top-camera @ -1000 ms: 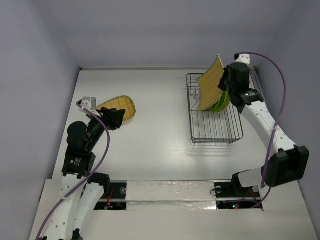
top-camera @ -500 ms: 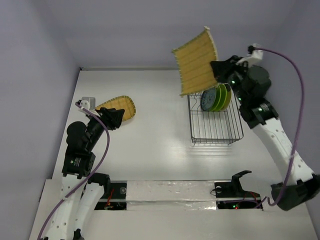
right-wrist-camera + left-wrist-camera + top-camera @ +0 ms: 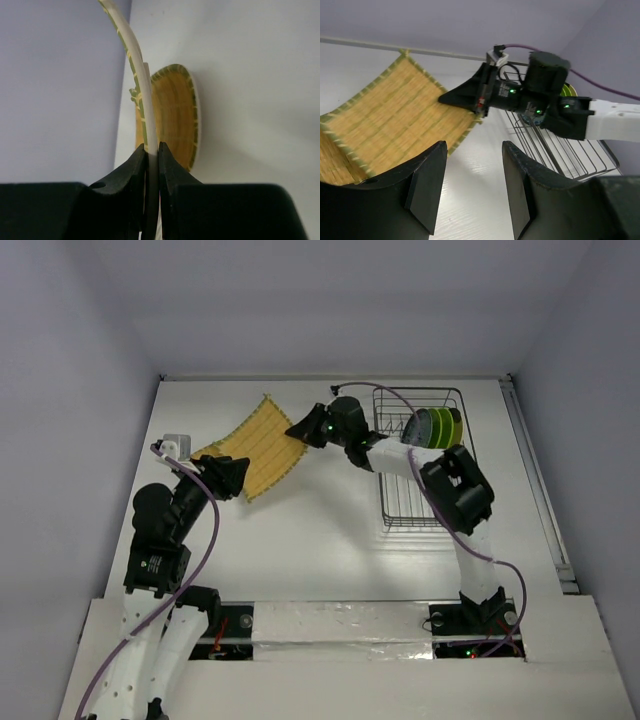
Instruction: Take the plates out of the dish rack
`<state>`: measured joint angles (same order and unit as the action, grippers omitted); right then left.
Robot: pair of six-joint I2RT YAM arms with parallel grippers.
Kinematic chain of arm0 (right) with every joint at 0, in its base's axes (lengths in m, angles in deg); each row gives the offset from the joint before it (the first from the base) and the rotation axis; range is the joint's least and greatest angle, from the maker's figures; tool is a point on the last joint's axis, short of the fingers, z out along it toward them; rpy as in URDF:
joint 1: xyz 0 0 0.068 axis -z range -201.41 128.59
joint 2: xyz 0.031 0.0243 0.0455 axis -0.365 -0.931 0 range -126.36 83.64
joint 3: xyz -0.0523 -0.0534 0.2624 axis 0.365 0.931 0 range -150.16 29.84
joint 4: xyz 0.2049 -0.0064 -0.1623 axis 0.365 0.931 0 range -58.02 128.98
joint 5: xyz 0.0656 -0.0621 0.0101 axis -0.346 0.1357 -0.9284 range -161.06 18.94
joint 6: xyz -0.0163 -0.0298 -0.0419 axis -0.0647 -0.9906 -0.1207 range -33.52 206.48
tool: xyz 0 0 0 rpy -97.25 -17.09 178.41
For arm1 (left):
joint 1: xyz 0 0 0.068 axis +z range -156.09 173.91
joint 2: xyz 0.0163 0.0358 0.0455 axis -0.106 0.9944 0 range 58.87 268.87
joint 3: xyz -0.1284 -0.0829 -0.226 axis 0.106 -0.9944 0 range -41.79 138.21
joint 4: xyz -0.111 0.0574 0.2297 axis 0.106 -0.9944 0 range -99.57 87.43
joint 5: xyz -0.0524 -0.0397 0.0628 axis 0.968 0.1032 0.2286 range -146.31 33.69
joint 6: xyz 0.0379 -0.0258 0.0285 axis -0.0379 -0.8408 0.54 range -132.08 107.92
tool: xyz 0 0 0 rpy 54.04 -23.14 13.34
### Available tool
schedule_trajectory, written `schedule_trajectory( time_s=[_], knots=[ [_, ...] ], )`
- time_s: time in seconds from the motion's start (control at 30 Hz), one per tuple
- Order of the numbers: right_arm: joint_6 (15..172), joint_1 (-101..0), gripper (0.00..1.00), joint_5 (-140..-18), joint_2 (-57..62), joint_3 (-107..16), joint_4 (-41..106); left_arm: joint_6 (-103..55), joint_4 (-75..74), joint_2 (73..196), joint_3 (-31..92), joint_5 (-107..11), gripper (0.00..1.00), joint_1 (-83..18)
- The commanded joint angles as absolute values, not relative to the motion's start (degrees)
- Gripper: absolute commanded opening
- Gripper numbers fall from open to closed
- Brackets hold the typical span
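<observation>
White table (image 3: 330, 540) boxed in by pale lavender walls (image 3: 80, 340), pretty bare setup. The right gripper (image 3: 298, 430) is reached way over to the left side, and its jaws are squeezed down to a sliver on one edge of a thin square woven plate (image 3: 260, 447). From the right wrist cam you can see the plate's rim (image 3: 136, 55) pinched between the two fingers (image 3: 151, 147), curving up and away from the tips. Just past those jaws there's a round woven plate (image 3: 175, 115) with a green rim lying on the table, partly under the square one. The left gripper (image 3: 232, 478) sits low right at the near corner of the square plate, jaws spread wide with nothing between them (image 3: 474, 150). In its own cam the square plate (image 3: 395, 115) is ahead and to the left of the fingers, and the right gripper (image 3: 451, 98) is straight ahead, clamped on the plate's far edge. The dish rack (image 3: 430, 495) is well behind the right jaws, back along that arm, and a few green plates (image 3: 437, 427) stand on edge at its far end.
</observation>
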<state>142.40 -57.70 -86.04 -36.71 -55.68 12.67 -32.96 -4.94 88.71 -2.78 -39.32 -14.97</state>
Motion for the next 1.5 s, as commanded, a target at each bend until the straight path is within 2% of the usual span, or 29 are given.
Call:
schedule_trajectory(
  time_s=[0.0,0.23,0.5,0.67,0.9,0.93,1.0,1.03,1.07,1.13,1.17,1.37,1.47],
  knots=[
    [153.44,-59.99,0.0,-90.65,-37.55,-64.11,-4.75,-33.34,-1.34,88.48,-3.03,-38.03,0.45,-14.7],
    [153.81,-60.61,0.0,-88.12,-37.21,-62.09,-6.34,-33.43,-0.98,88.66,-3.02,-37.51,0.45,-14.17],
    [154.42,-61.66,0.02,-87.14,-46.6,-73.69,2.62,-33.43,-1.42,88.4,-3.03,-38.03,0.45,-14.17],
    [151.7,-61.66,0.1,-88.19,-53.18,-83.16,12.54,-33.52,-1.07,88.48,-3.11,-37.68,0.45,-14.17],
    [151.52,-62.19,0.21,-88.89,-54.0,-81.53,14.84,-33.52,-1.25,88.48,-3.11,-38.03,0.45,-14.17],
    [150.82,-62.19,0.24,-89.07,-53.73,-81.0,14.84,-33.52,-1.16,88.57,-3.03,-38.03,0.45,-14.17],
    [150.12,-62.19,0.38,-88.46,-52.42,-78.64,15.28,-33.52,-1.16,88.75,-3.2,-37.85,0.45,-14.17],
    [149.24,-62.19,0.49,-87.41,-51.89,-77.66,15.46,-33.52,-1.07,88.75,-3.2,-37.85,0.45,-14.17],
    [148.37,-62.19,0.65,-86.71,-51.19,-76.78,16.42,-33.52,-1.07,88.75,-3.11,-37.77,0.45,-14.17],
    [144.78,-62.19,0.77,-84.95,-49.0,-75.55,18.61,-33.52,-1.07,88.75,-3.2,-37.85,0.45,-14.17],
    [143.36,-62.19,0.87,-82.51,-48.29,-75.28,19.75,-33.52,-1.07,88.75,-3.2,-37.77,0.45,-14.17],
    [132.99,-62.19,0.99,-71.43,-40.92,-72.92,27.76,-33.52,-0.98,88.84,-3.2,-37.68,0.45,-13.64],
    [129.03,-62.19,1.0,-66.24,-37.66,-70.81,29.43,-33.61,-0.98,88.75,-3.2,-37.68,0.45,-13.64]
  ],
)
